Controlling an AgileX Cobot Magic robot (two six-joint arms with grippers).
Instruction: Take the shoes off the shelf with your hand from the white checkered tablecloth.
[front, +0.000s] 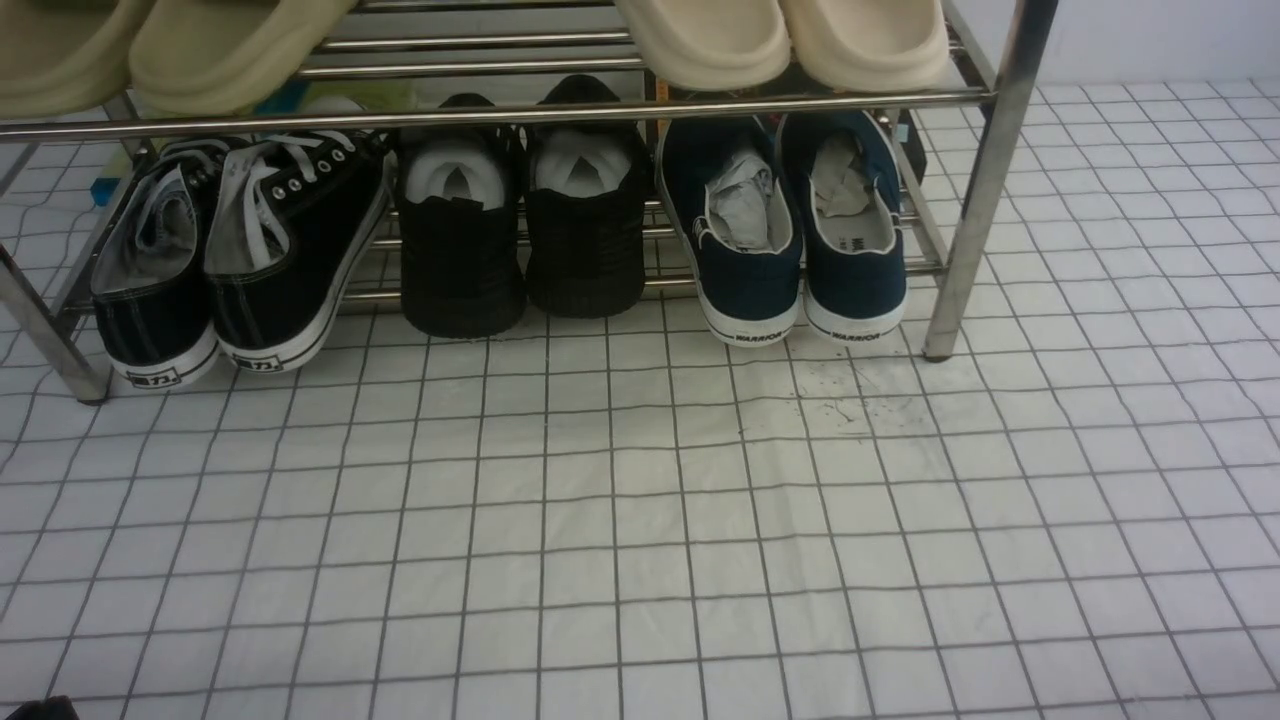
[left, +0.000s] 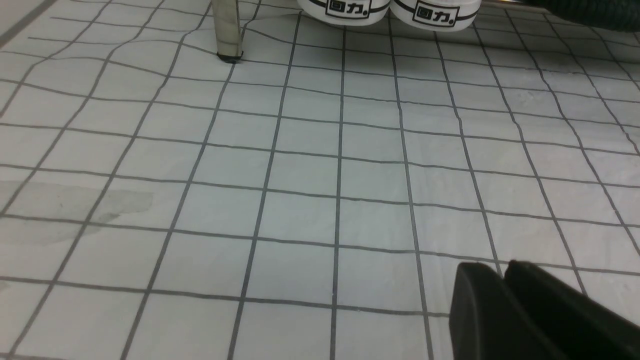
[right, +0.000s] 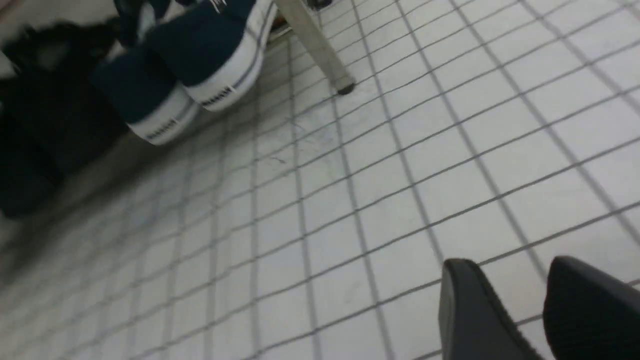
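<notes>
Place: we read it as a home-style shoe-storage corner.
Rack: we see a chrome shelf (front: 988, 170) with two tiers of paired footwear.
Footwear: beige slippers (front: 700, 40), black sneakers (front: 290, 260), navy shoes (front: 750, 285).
Ground: a white checkered tablecloth (front: 640, 520) lies under the shelf legs.

Shelf (front: 985, 180) on tablecloth (front: 640, 520); its bottom tier holds 3 pairs: laced pair (front: 270, 270) left, plain pair (front: 460, 265) middle, shoes (front: 750, 285) right.
</notes>
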